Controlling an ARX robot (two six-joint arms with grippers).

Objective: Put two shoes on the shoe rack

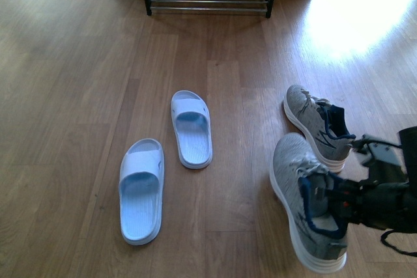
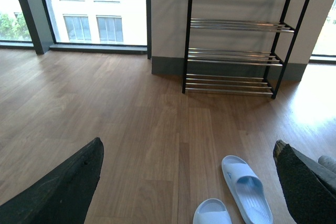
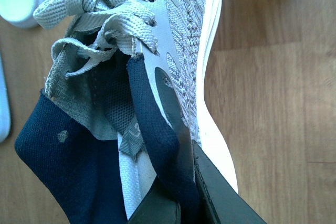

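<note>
While the right gripper pinches the navy collar of the near sneaker, the step in hand looks like the grasp for the first placing. In the right wrist view one dark finger sits inside the heel opening and the other outside, with the collar wall clamped between them. I cannot tell whether the sole is clear of the floor. The left gripper hangs wide apart with nothing between its fingers, well back from the shoes. The next move, as I judge it, calls for a lift that keeps the soft collar from slipping out. After that comes a long carry forward, with the toe kept level enough to slide onto a shelf. A thin knit edge is a weak hold, so the shoe may swing or droop. By count there are two grey sneakers, the held one and the far sneaker just beyond it. There are also two pale blue slides, the near slide and the far slide, lying apart on the left. One rack stands farthest off against the wall, four chrome tiers showing in the left wrist view, none holding a shoe.
</note>
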